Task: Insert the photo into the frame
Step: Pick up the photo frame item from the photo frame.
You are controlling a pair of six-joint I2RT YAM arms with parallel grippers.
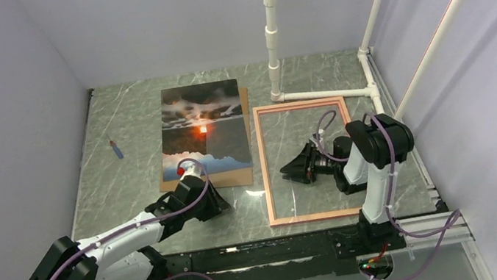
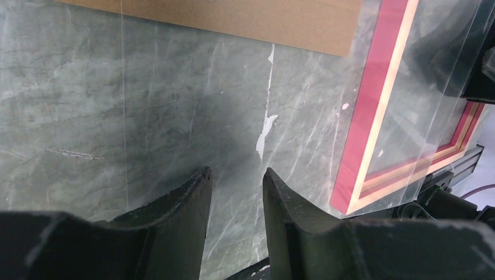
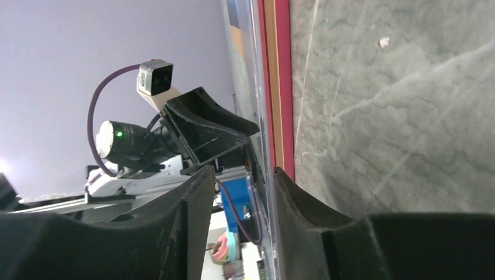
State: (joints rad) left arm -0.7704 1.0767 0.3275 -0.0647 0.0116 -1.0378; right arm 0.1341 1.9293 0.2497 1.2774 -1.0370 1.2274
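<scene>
Both end effectors released, with the photo (image 1: 203, 128) outside the frame (image 1: 265, 167).

Found the photo lying face up on the brown backing board (image 1: 236, 177), just left of the frame and not inside it. Saw the left end effector (image 1: 219, 202) low over bare tabletop (image 1: 134, 187) at the board's near edge, fingers parted with nothing between. Saw the right end effector (image 1: 286, 171) low inside the frame's outline, fingers parted and gripping nothing, the clear sheet (image 2: 408, 116) running edge-on close beside 1 finger; could not tell whether touching. Noted the frame lying flat, the clear sheet overlapping its near-left corner.
</scene>
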